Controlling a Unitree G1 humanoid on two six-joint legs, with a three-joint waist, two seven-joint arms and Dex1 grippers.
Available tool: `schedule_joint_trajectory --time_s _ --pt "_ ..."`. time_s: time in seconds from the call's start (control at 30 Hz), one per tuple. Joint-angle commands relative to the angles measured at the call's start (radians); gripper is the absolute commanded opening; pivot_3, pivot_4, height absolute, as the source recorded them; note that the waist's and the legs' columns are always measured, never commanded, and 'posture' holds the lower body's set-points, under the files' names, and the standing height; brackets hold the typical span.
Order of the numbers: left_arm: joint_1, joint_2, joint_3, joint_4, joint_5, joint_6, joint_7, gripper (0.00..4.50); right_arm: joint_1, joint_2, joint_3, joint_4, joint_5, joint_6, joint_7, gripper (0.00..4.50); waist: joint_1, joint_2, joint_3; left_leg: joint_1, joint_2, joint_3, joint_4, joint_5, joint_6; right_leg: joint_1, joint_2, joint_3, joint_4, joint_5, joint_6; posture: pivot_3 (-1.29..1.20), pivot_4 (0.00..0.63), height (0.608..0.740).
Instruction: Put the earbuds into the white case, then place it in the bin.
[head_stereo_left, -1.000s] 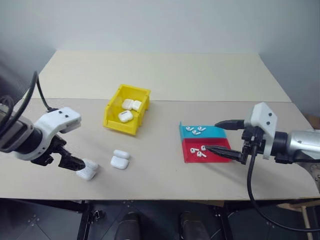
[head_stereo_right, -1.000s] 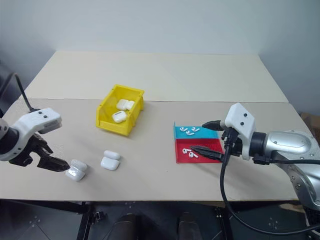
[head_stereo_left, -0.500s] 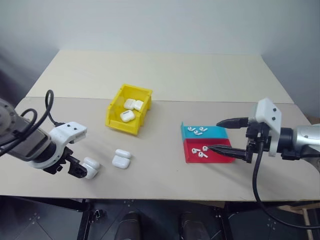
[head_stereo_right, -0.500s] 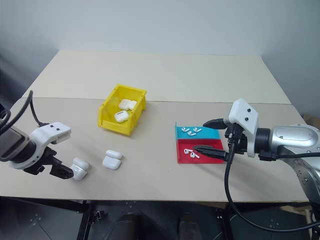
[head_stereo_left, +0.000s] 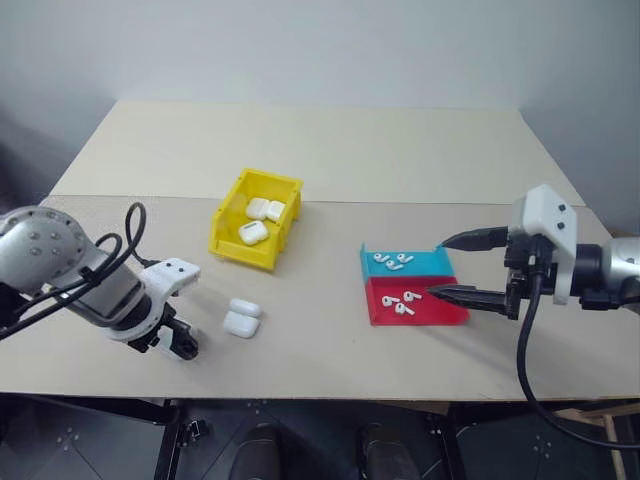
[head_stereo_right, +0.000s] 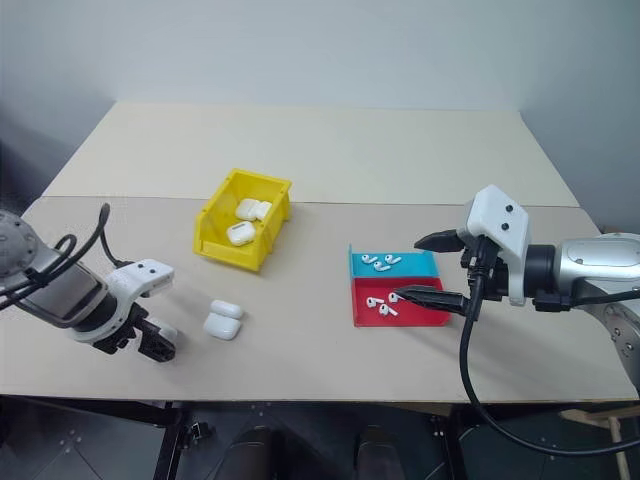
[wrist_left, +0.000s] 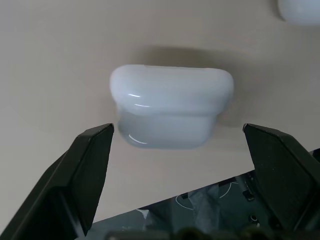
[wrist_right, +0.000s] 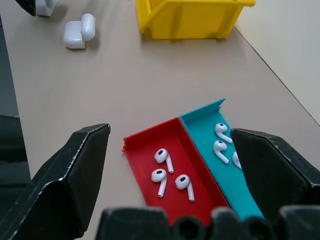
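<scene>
Since a second ago, the left gripper (wrist_left: 172, 145) has been swung down and inward over the small glossy white rounded case (wrist_left: 171, 105) near the table's front edge, at about 8 o'clock from the bright yellow plastic bin (head_stereo_left: 255, 230); its jaws are spread wide, one on either side of the closed case, with nothing pinched. A second white case (head_stereo_left: 241, 318) is seen lying just beside it toward 3 o'clock, and three more are seen inside the bin. Further right, the tiny white stemmed earbuds (wrist_right: 167, 170) are held in the shallow red-and-blue tray (head_stereo_left: 440, 310). The right gripper (head_stereo_left: 447, 267) is kept at the tray's 3 o'clock side, jaws likewise spread and empty. If the left jaws are closed off-centre, the slick case could be squeezed out and skidded off the table edge.
</scene>
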Motion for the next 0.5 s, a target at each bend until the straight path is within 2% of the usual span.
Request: schedule_joint_trajectory --time_s 0.03,0.5 --pt "0.015 -0.005 0.011 0.007 -0.010 -0.025 0.030 4.50 -0.024 -0.018 -0.039 -0.006 0.016 0.004 0.004 4.49 0.000 0.000 0.000 0.000 0.000 0.000 0.000 0.000 0.000 0.000 0.000 0.000 0.000 0.000 0.000 0.00 0.150 0.740" --pt "0.034 -0.078 0.042 0.068 -0.010 -0.045 0.129 4.50 -0.013 -0.008 -0.042 -0.013 0.011 -0.005 0.001 4.49 0.006 0.005 -0.003 0.005 -0.001 0.000 0.000 0.000 0.000 0.004 0.000 0.000 0.001 0.000 0.000 0.00 0.150 0.740"
